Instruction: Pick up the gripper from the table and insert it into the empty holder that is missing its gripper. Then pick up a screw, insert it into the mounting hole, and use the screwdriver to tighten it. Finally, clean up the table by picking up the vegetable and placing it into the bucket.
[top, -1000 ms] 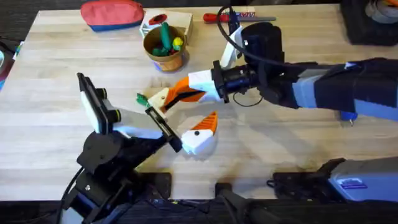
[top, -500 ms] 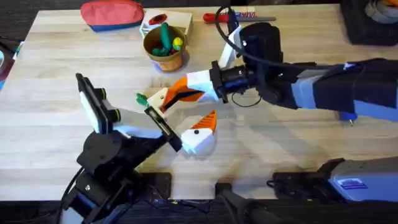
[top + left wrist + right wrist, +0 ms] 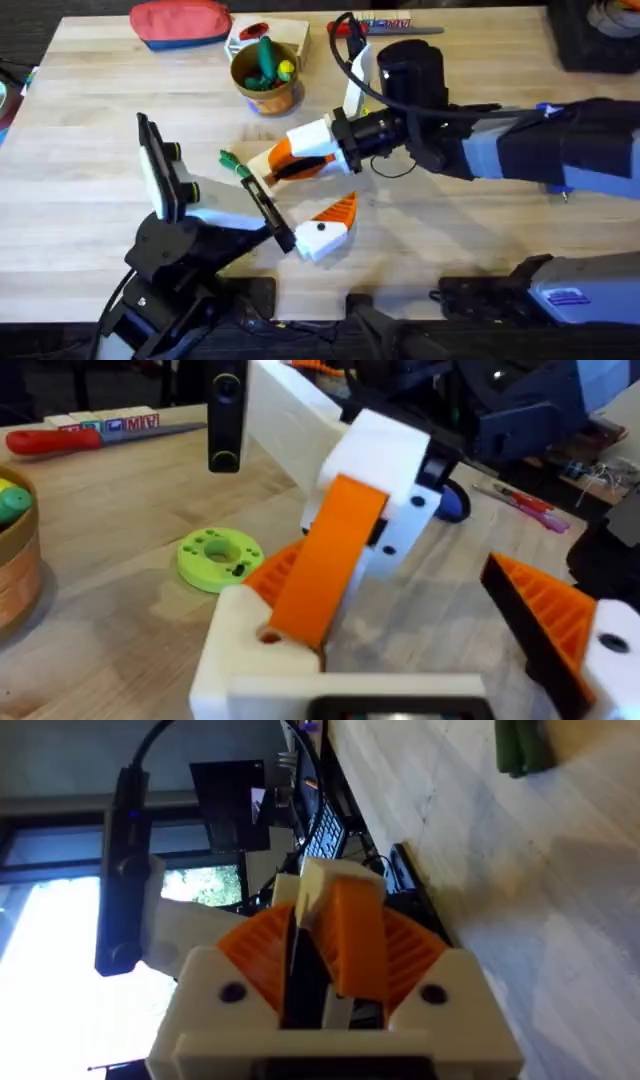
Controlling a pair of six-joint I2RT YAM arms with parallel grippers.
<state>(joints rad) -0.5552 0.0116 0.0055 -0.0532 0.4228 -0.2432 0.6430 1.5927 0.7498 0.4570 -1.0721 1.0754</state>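
One bucket [image 3: 265, 78], one vegetable [image 3: 232, 164], one blue screwdriver [image 3: 352, 27], one green disc [image 3: 220, 558].

Black arms with blue-grey covers, black cables, white claws with orange ribbed pads

On the bench [image 3: 90, 150], the bucket [image 3: 264, 80] stands behind the vegetable [image 3: 234, 164]; the right tool [image 3: 283, 160] lies right of the vegetable, the left tool [image 3: 325, 228] nearer.

table [image 3: 90, 180]: light wood; on it bucket [image 3: 266, 85], vegetable [image 3: 234, 165], red pouch [image 3: 180, 22]
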